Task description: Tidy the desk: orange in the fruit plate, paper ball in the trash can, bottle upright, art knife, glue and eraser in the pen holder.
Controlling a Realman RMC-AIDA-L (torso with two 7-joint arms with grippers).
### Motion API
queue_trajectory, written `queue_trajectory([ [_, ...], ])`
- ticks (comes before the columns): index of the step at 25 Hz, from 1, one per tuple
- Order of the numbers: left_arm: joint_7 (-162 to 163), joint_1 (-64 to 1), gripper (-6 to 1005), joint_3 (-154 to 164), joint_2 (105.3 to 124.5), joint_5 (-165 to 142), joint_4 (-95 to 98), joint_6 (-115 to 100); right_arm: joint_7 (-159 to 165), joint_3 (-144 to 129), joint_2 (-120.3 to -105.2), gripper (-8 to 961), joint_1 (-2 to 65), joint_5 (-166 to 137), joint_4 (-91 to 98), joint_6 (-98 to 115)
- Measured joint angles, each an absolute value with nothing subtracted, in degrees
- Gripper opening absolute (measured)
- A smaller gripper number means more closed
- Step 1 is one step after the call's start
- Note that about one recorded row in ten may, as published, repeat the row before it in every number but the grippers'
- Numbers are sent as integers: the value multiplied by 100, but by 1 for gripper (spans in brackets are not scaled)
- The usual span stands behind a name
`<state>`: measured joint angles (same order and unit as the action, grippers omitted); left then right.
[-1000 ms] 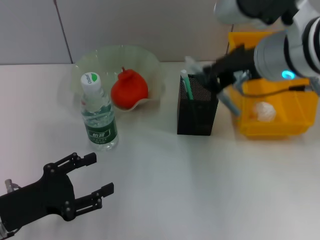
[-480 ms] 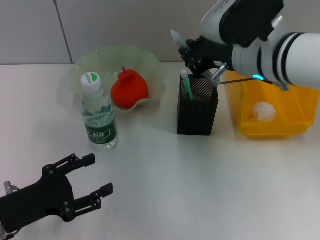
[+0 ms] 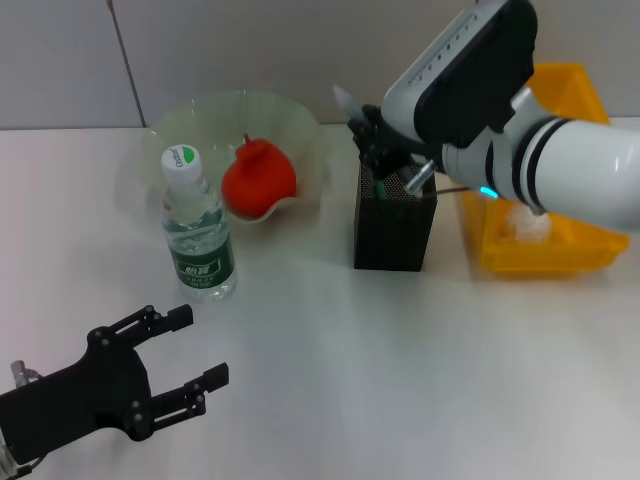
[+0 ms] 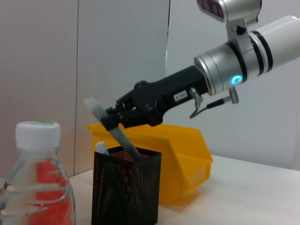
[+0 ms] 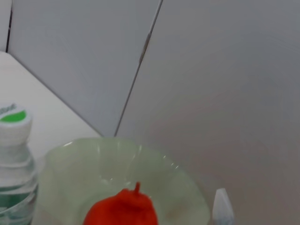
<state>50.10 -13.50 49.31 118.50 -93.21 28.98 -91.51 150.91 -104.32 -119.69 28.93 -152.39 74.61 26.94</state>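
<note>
Tabletop (image 3: 400,380): white; it carries everything, and nothing of the task lies loose on it that I can see.
Trash can (image 3: 560,245): the yellow bin on my right, with the paper ball (image 3: 528,222) already inside, partly hidden behind my right forearm.
Fruit plate (image 3: 200,120): pale green bowl at the back, holding the orange (image 3: 258,178).
Pen holder (image 3: 393,225): black mesh cup between plate and bin; a green-tipped tool stands in it.
Bottle (image 3: 197,228): upright in front of the plate.
Right gripper (image 4: 125,116): a second ago it was higher up beside the bin; now it is over the holder's rim, fingers clenched on a slim pale stick (image 4: 108,127), glue by its look, whose lower end is already dipping into the mesh.
Meaning: I judge this among the last items; release should drop it in.
Left gripper (image 3: 178,360): parked near the front edge, fingers spread, unchanged.
</note>
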Motion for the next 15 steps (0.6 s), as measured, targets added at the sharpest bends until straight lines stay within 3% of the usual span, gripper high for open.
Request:
queue_trajectory([
  [8,4988,-1343,799,4930,11847,-9318,2898,-9149,15109,-10487,-11972,163,2925,-14864,7030,2481],
  [15,4975,-1353,799,4930,11839,-9315,2895,-9101,15119,-10435,-11972,261,2823,-14739,7141,2572],
])
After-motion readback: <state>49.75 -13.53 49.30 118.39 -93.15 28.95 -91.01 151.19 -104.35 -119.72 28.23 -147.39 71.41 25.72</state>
